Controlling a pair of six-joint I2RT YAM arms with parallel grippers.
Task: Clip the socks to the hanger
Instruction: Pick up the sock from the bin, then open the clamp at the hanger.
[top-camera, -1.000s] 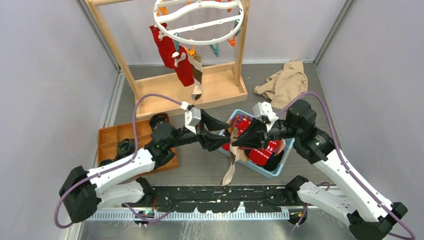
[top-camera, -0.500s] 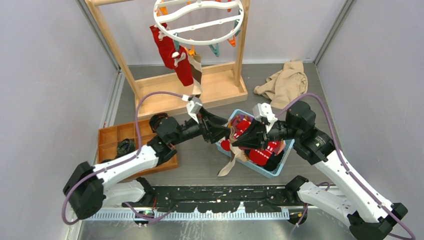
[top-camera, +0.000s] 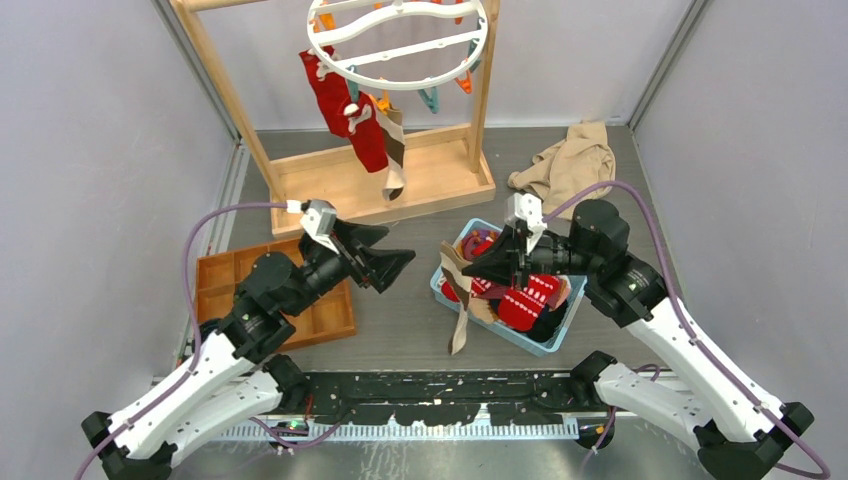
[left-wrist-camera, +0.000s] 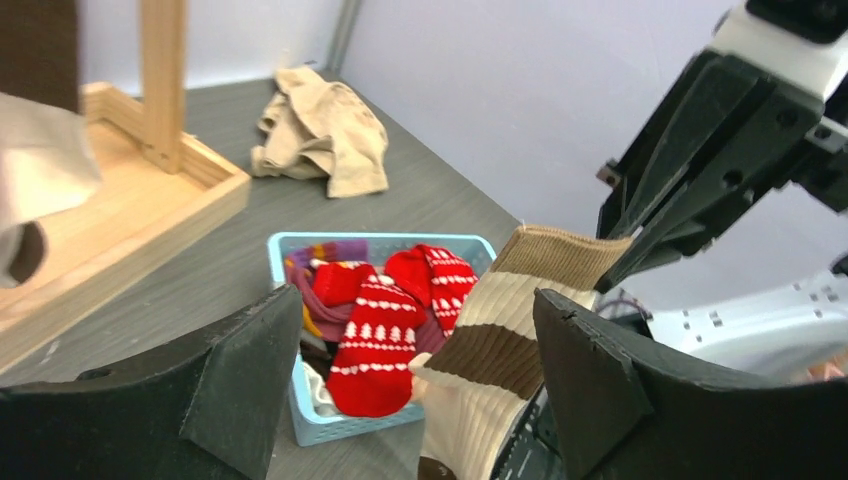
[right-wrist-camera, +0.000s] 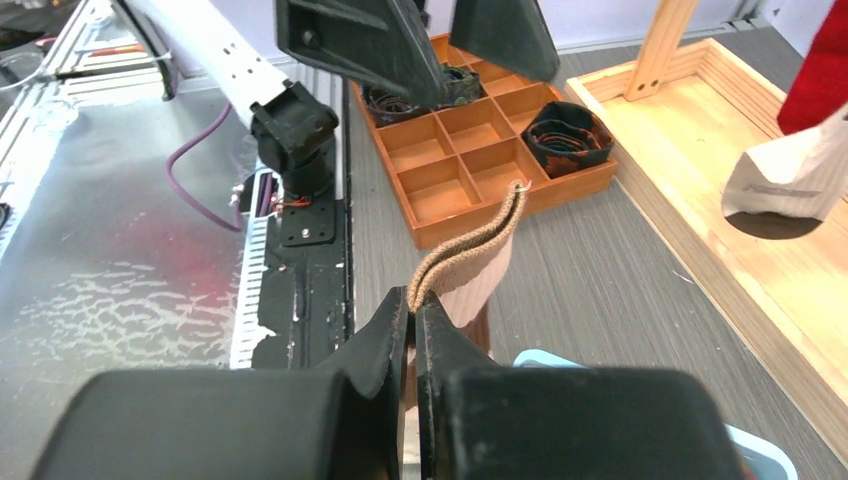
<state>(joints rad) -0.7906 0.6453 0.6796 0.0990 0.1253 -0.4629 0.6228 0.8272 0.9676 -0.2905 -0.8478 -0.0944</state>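
Pulling back from the blue basket (top-camera: 556, 334), the left end effector (top-camera: 392, 255) has swung away toward the orange tray (top-camera: 225, 276), and its jaws now stand wide apart with nothing between them. We read that as a handover finished: the tan-and-brown striped sock (top-camera: 461, 322) is now carried by the right end effector (top-camera: 466, 270) alone, clenched tight on the cuff edge. The sock dangles limp over the basket's near rim, its toe reaching toward the worktop; ribbed cuff, broad cream and brown bands. More socks lie heaped in the basket. The hanger (top-camera: 400, 84) sits well apart at the far side, already bearing a red sock (top-camera: 340, 100) and a matching striped one, so we judge clipping comes next.
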